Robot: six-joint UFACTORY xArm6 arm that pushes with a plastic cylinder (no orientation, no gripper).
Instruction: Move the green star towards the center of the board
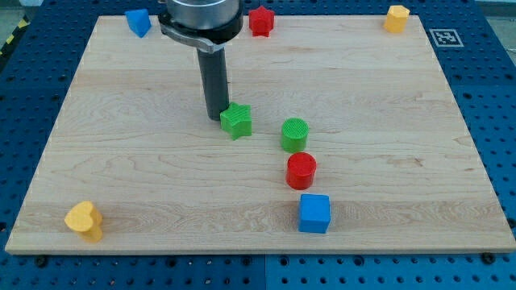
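The green star (237, 121) lies a little left of the board's middle. My tip (215, 118) stands right against the star's left side, touching or nearly touching it. The dark rod rises from there to the arm's head at the view's top. A green cylinder (294, 134) stands to the right of the star, apart from it. A red cylinder (301, 170) stands just below the green cylinder.
A blue cube (314, 213) sits below the red cylinder. A yellow heart-shaped block (85, 220) is at the bottom left. A blue block (138, 22), a red block (260, 21) and a yellow block (396, 18) line the wooden board's (121, 121) top edge.
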